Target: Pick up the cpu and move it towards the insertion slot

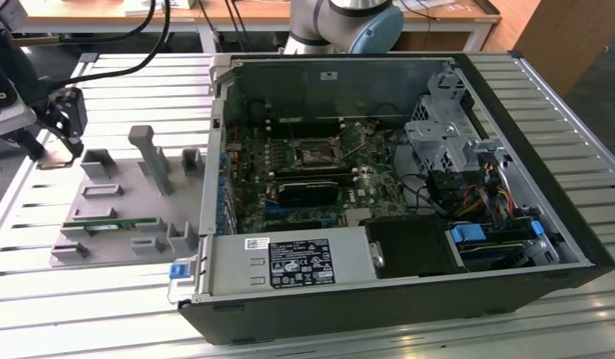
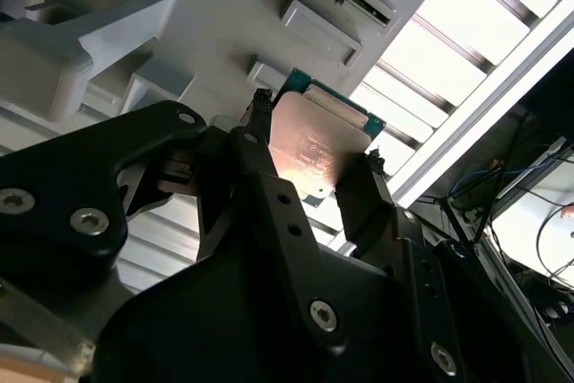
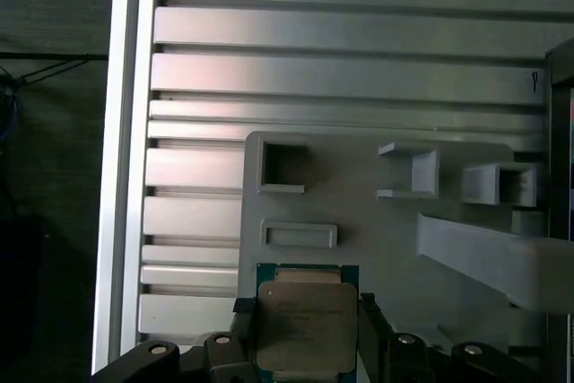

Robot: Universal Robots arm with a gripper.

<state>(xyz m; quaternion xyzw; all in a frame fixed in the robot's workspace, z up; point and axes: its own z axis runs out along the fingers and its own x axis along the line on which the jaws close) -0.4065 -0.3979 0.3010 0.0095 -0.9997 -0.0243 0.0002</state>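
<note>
Robotics lab: aluminium slat table, opened computer case.

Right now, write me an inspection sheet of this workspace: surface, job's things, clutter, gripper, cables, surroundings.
Surface: slatted silvery metal table, carrying a grey plastic fixture plate and an open black computer case.
Job's things: flat square silvery cpu with green rim clamped in the black two-finger gripper, near the fixture plate's corner on the exterior view's left; square metal-framed insertion slot on the motherboard inside the case, far from the cpu.
Clutter: long thin green memory stick lying on the fixture plate.
Grippers: one gripper, shut on the cpu.
Cables: coloured wire bundle inside the case.
Surroundings: wooden desks beyond the table.
</note>
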